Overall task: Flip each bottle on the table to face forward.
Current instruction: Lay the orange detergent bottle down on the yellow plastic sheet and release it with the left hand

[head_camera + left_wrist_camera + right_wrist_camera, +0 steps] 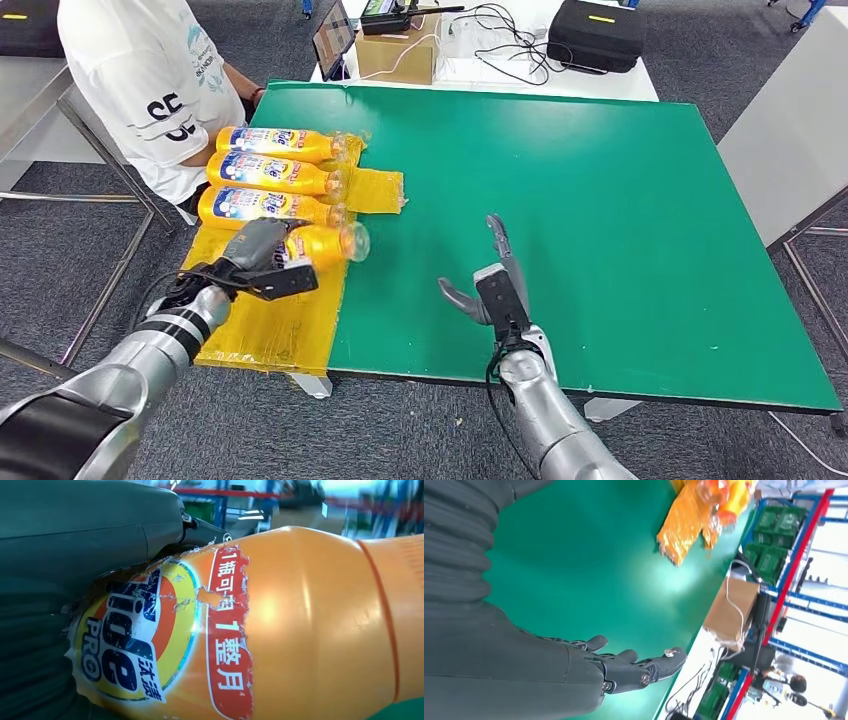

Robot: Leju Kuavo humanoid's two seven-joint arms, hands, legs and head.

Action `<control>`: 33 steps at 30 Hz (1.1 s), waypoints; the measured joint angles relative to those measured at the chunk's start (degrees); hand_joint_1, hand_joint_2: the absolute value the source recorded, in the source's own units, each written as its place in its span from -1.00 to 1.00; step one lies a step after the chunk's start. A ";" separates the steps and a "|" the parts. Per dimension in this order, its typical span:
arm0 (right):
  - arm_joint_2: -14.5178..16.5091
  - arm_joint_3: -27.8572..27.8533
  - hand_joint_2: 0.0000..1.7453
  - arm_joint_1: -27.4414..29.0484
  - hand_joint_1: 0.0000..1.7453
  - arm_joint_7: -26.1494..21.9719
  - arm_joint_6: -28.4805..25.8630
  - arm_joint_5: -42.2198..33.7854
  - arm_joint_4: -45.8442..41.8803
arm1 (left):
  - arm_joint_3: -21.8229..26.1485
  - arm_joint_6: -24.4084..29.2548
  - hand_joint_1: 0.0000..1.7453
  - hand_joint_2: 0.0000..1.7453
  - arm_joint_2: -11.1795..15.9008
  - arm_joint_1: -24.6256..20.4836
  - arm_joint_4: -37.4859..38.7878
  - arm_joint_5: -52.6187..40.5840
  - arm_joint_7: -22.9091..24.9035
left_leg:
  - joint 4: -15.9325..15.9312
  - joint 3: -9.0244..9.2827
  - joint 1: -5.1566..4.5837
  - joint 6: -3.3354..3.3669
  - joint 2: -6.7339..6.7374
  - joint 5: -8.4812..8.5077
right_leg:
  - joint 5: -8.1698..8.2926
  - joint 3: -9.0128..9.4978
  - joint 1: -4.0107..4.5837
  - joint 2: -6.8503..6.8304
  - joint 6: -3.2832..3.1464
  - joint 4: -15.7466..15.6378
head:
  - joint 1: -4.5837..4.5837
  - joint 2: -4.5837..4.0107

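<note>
My left hand wraps around the nearest bottle above the yellow mat, its long body pointing toward 3 o'clock (cap end), while my right hand waits open, holding nothing, over the green table.

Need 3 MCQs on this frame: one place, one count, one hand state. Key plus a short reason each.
1. Where do the unheld bottles lie?
A. on the yellow sheet at the table's left edge
B. at the green table's centre
C. on the floor

2. How many orange bottles show in the head view?
A. two
B. four
C. six

3. What is the right hand doing?
A. gripping a bottle
B. open above the green table
C. pressing the cardboard box

Key: 1 A, the yellow sheet lies under them. 2 B, three lie in a row and the left hand grips the nearest bottle. 3 B, the right hand holds nothing over the green table.
</note>
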 joint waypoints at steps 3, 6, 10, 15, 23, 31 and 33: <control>-0.57 -0.48 1.00 0.70 -1.00 -0.17 0.38 0.22 -1.06 | -4.63 -0.48 1.00 1.00 1.94 -1.50 1.80 -6.15 3.83 | 0.00 0.00 0.00 0.00 0.01 0.00 | 0.01 0.01 0.00 0.00 0.01 0.00 | 0.01 -0.01; -0.68 -0.56 1.00 0.82 -1.00 -0.21 0.50 0.52 -1.22 | -8.51 -1.60 1.00 1.00 2.74 -2.83 3.25 -9.99 6.72 | 0.00 -0.01 -0.01 0.00 -0.02 0.00 | 0.01 0.02 -0.01 -0.01 0.01 0.00 | 0.01 0.00; -0.50 -0.55 1.00 0.63 -1.00 -0.25 1.31 1.06 -1.20 | -12.47 -3.67 1.00 1.00 2.80 -3.69 4.87 -13.14 8.56 | 0.00 -0.02 -0.01 0.00 -0.02 0.00 | 0.02 0.02 -0.02 -0.01 0.02 0.00 | 0.00 0.00; 0.27 -0.21 1.00 0.10 -1.00 -0.32 2.05 1.30 -0.98 | -15.63 -5.33 1.00 1.00 1.95 -4.56 5.93 -14.91 9.17 | 0.00 -0.02 -0.01 0.00 -0.14 0.00 | 0.00 0.05 -0.02 -0.06 0.01 -0.01 | -0.01 0.00; 1.09 0.34 1.00 -0.14 -1.00 -0.34 2.70 1.37 -0.11 | -18.70 -7.50 1.00 1.00 0.37 -5.62 6.61 -17.16 8.96 | -0.01 0.05 -0.02 0.00 -0.19 0.01 | 0.00 0.17 -0.03 -0.11 0.01 -0.01 | 0.00 0.00; 1.20 0.50 1.00 -0.17 -1.00 -0.34 2.69 1.37 0.50 | -19.62 -7.43 -1.00 1.00 -0.16 -5.70 6.81 -17.33 9.12 | 0.00 0.07 -0.02 0.00 -0.21 0.02 | 0.01 0.20 -0.03 -0.14 0.01 -0.01 | 0.00 0.00; 1.21 0.54 1.00 -0.19 -1.00 -0.34 2.60 1.40 0.67 | -19.63 -6.60 -1.00 1.00 -0.53 -5.66 6.91 -17.33 9.62 | 0.00 0.07 -0.02 0.00 -0.21 0.02 | 0.01 0.20 -0.03 -0.14 0.01 -0.01 | 0.01 0.00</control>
